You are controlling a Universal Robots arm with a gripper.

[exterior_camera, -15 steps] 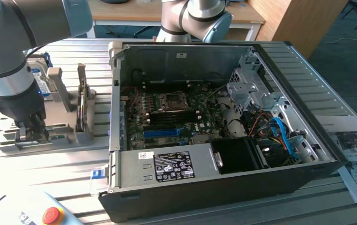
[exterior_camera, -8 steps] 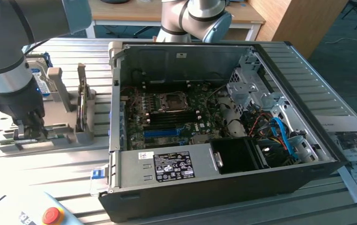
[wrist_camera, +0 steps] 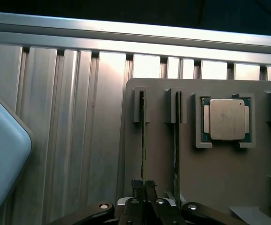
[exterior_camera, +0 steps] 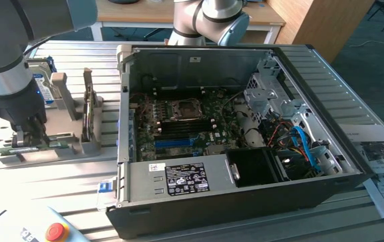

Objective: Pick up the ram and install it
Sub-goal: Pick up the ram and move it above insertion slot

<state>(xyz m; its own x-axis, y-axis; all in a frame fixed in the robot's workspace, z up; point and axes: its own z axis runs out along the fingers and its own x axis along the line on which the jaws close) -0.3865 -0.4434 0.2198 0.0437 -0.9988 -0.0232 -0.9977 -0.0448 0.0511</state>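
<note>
Wrist view puts the gripper (wrist_camera: 143, 186) pinched almost shut on the ram (wrist_camera: 143, 136). The ram stands on edge in the fixture (wrist_camera: 161, 159), its long axis running straight away from the fingertips, at the exterior view's left of the computer case (exterior_camera: 246, 201).

**Camera Placement**

The worktop (exterior_camera: 353, 91) and the open computer case (exterior_camera: 246, 201) are overlooked obliquely from high up in the exterior view. The grey holder (exterior_camera: 84, 147) is viewed closely, apparently straight down, past the end effector (wrist_camera: 143, 185). Holder and ram (wrist_camera: 143, 140) are shared by both views.
</note>
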